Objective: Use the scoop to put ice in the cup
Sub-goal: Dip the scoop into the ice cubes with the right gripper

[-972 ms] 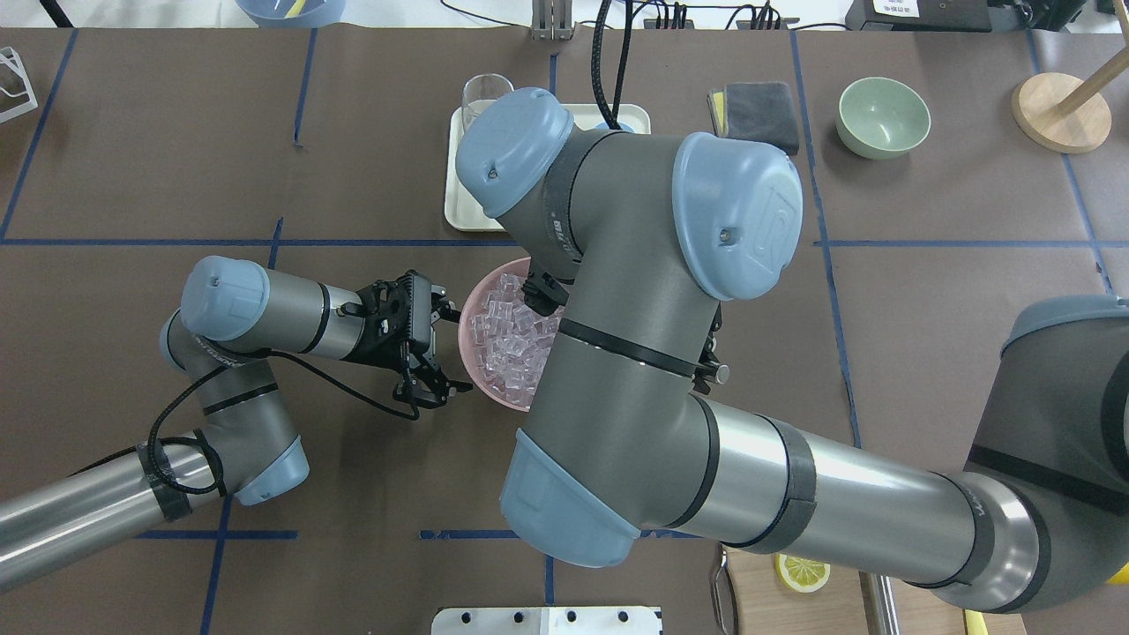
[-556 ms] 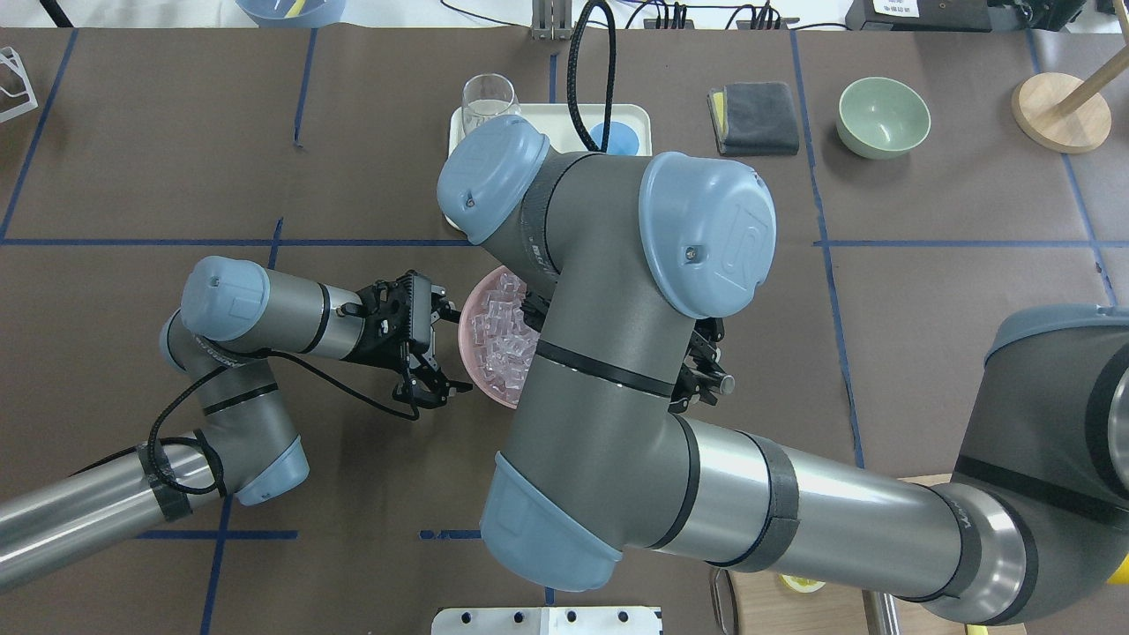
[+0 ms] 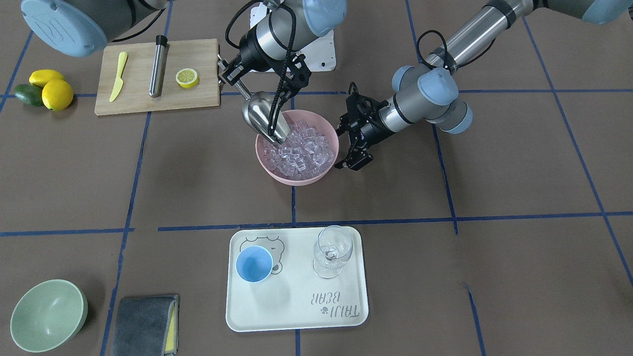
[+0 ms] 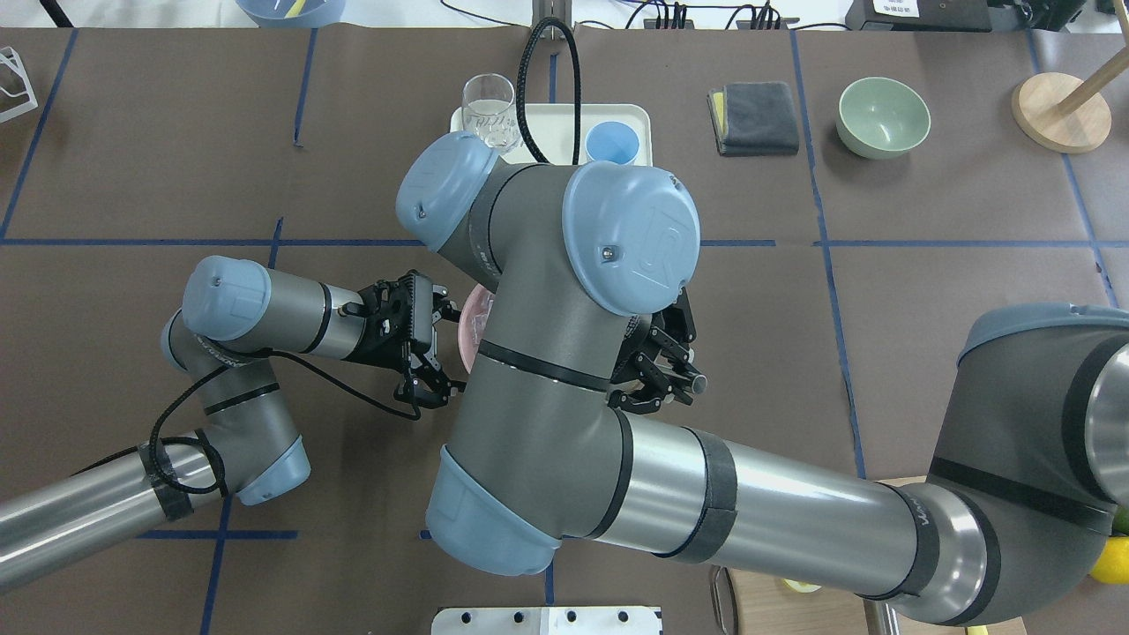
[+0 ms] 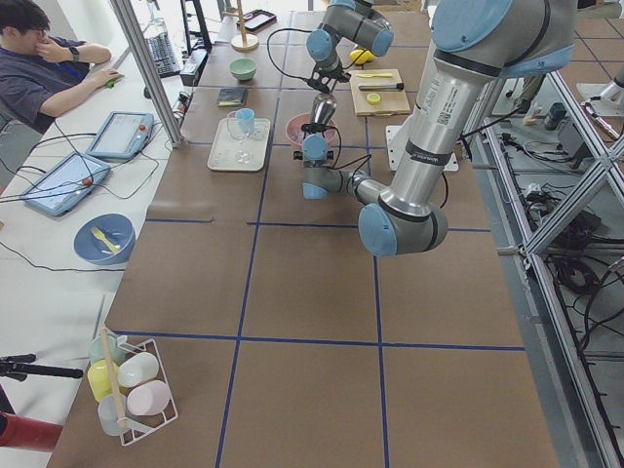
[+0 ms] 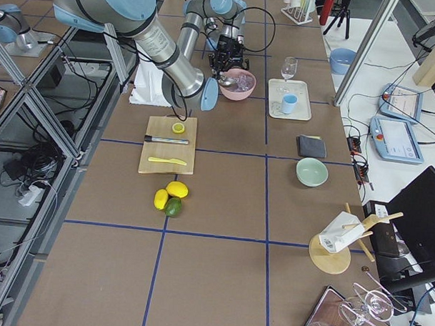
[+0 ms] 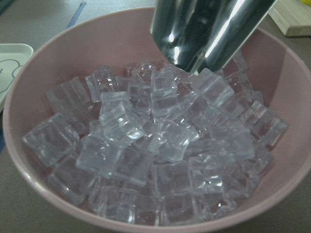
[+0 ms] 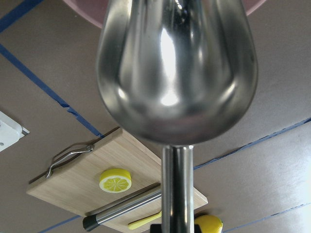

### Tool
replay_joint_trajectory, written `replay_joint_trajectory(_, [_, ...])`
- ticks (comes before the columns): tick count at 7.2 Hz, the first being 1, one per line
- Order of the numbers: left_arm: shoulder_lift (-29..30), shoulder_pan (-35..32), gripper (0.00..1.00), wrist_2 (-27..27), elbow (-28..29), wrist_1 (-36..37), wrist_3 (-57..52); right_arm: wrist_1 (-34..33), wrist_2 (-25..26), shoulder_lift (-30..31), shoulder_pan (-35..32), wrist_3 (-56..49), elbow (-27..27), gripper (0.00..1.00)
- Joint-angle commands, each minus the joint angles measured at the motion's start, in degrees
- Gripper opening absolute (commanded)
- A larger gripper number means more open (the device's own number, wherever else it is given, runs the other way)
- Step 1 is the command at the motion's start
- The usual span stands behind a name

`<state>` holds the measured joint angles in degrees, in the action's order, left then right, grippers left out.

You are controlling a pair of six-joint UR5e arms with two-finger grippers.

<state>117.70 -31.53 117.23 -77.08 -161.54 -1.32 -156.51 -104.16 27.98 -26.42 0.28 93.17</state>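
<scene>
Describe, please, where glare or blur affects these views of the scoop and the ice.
Right wrist view: the scoop fills the frame with bright white highlights, its edges slightly soft. Left wrist view: a glare streak runs down the scoop, while the ice is fairly sharp. Front-facing view: even light, the cup casting only a soft shadow on the tray.

A brown tabletop (image 5: 302, 283), crossed by blue tape lines (image 5: 322, 342) into large squares, fills the room under even light. Beside it runs a white bench (image 5: 29, 292) (tablets (image 5: 121, 135) lie there), where an aluminium post (image 5: 146, 68) rises.
</scene>
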Motion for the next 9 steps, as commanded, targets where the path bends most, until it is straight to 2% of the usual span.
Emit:
replay_joint_trajectory(1, [0.07,0.06,1.00,0.02,0.09,0.00,0.00,5.57,0.36,-0.21,0.05,0.16,-3.95,0.00])
replay_joint_trajectory(7, [0.16,0.07,1.00,0.02,0.62,0.00,0.00,15.78,2.73,2.86,1.63,2.71,-3.97,0.00])
replay_joint_trajectory(9, [0.16,0.07,1.00,-0.07,0.62,0.00,0.00,20.07,4.40,7.32,2.42,5.07,0.14,0.00])
